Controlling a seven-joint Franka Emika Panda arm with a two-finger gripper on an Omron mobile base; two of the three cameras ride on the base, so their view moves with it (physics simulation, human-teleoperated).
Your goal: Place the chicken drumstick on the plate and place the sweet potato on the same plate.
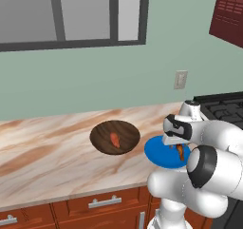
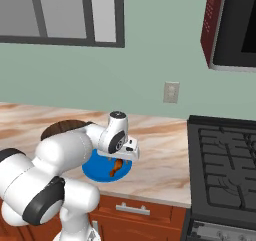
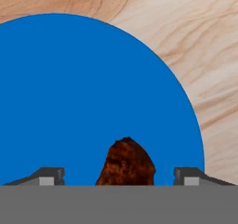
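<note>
The blue plate [image 1: 159,153] [image 2: 95,168] [image 3: 69,102] lies on the marble counter near its front edge. The chicken drumstick [image 1: 180,150] [image 2: 116,167] [image 3: 125,165], orange-brown with dark streaks, rests on the plate's right part. My gripper [image 1: 177,145] [image 2: 121,160] [image 3: 121,174] hovers just above it, open, with the fingers spread wide on either side and not touching the drumstick. The sweet potato [image 1: 114,138], a reddish-orange lump, sits in the dark wooden dish [image 1: 102,133] [image 2: 55,130] to the left of the plate.
A black stove [image 1: 223,107] [image 2: 225,160] adjoins the counter on the right. A wall outlet [image 1: 180,79] [image 2: 171,92] is behind the plate, and a dark red microwave [image 2: 230,25] hangs above the stove. Bare marble counter [image 1: 42,147] stretches to the left.
</note>
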